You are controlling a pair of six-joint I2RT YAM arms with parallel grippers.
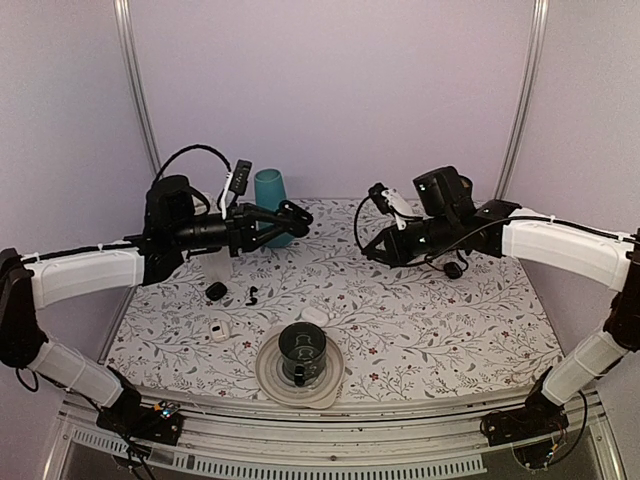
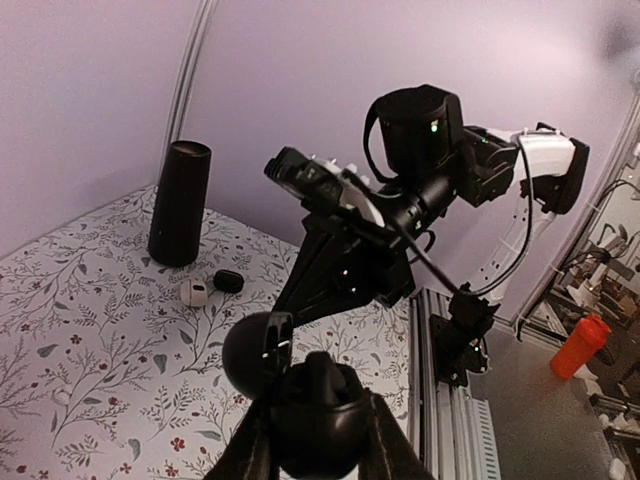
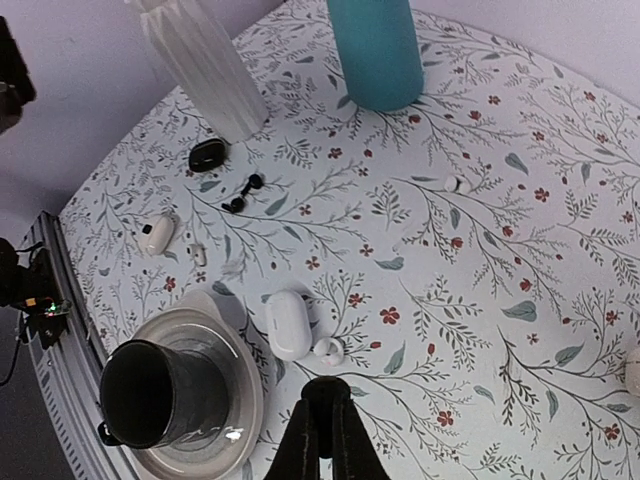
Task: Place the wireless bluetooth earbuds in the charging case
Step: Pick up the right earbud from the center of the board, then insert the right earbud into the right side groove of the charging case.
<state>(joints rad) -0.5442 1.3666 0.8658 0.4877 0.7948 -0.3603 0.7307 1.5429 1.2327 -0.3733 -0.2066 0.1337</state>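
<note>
My left gripper (image 1: 296,214) is raised and shut on an open black charging case (image 2: 320,405), whose round lid (image 2: 250,355) hangs open to the left. The fingers (image 2: 392,445) grip the case from both sides. My right gripper (image 1: 373,252) is also raised, facing the left one. In the right wrist view it (image 3: 322,425) is shut, with a small rounded black piece at its tip (image 3: 324,388) that looks like an earbud. Two more tiny black hook-shaped earbuds (image 3: 243,194) lie on the table, and also show in the top view (image 1: 252,295).
A mug (image 1: 302,348) stands on a plate (image 1: 270,375) at the front. A white case (image 3: 287,323) and a white bud (image 3: 327,350) lie beside it. A teal cup (image 1: 269,190), a white ribbed vase (image 3: 205,60), a black pod (image 3: 207,154), another white case (image 3: 157,233) and a black cylinder (image 2: 180,205) also stand around.
</note>
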